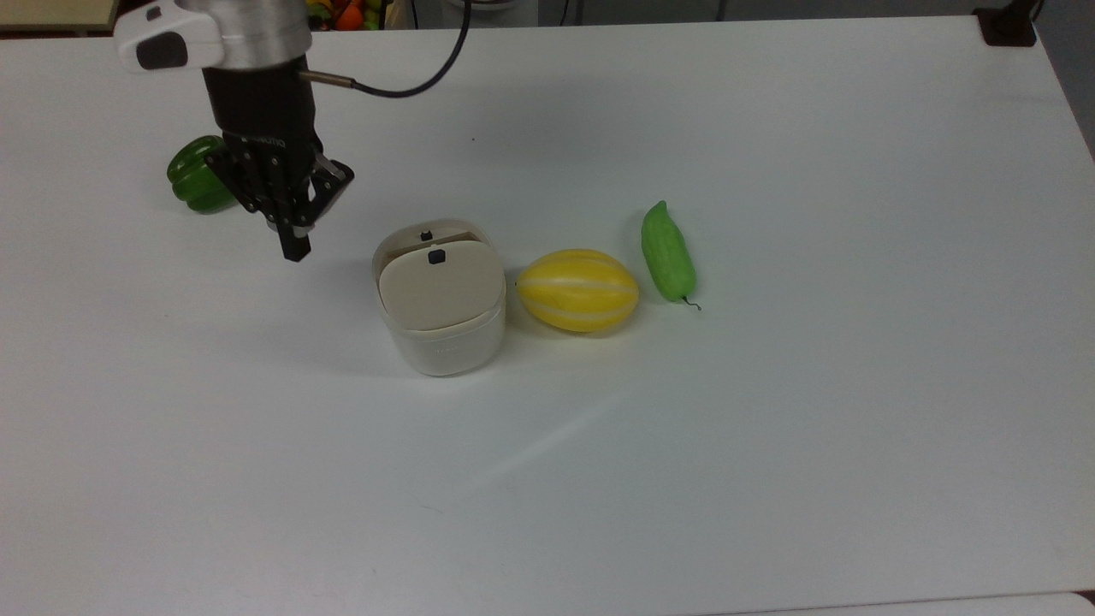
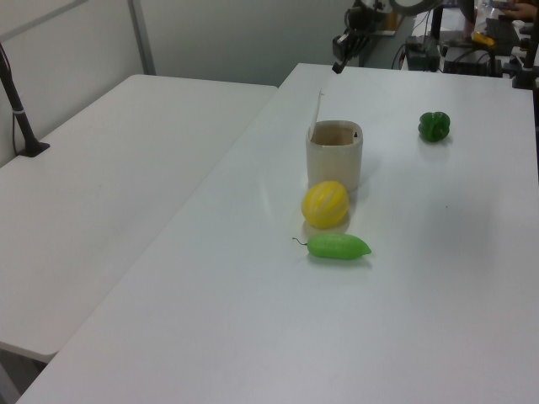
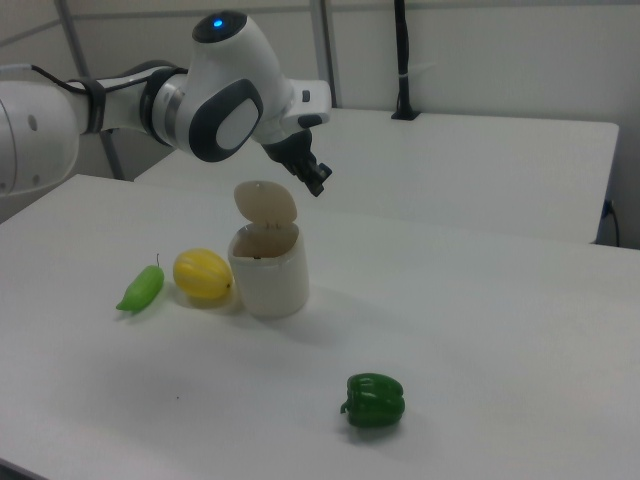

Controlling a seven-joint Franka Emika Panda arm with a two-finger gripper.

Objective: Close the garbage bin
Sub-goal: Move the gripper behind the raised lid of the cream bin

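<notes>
The garbage bin [image 1: 440, 299] stands mid-tabletop [image 1: 770, 428] beside the melon [image 1: 578, 290], its lid [image 3: 266, 203] upright. The gripper [image 1: 295, 244] hovers to the top view's left of it, jaws narrow and empty.

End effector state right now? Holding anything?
End effector: closed, holding nothing, hanging above the table near the garbage bin with its lid standing open.

A white table [image 1: 770, 445] carries the garbage bin [image 1: 441, 329], yellow melon [image 1: 578, 290], cucumber [image 1: 668, 252] and green pepper [image 3: 374, 400].
</notes>
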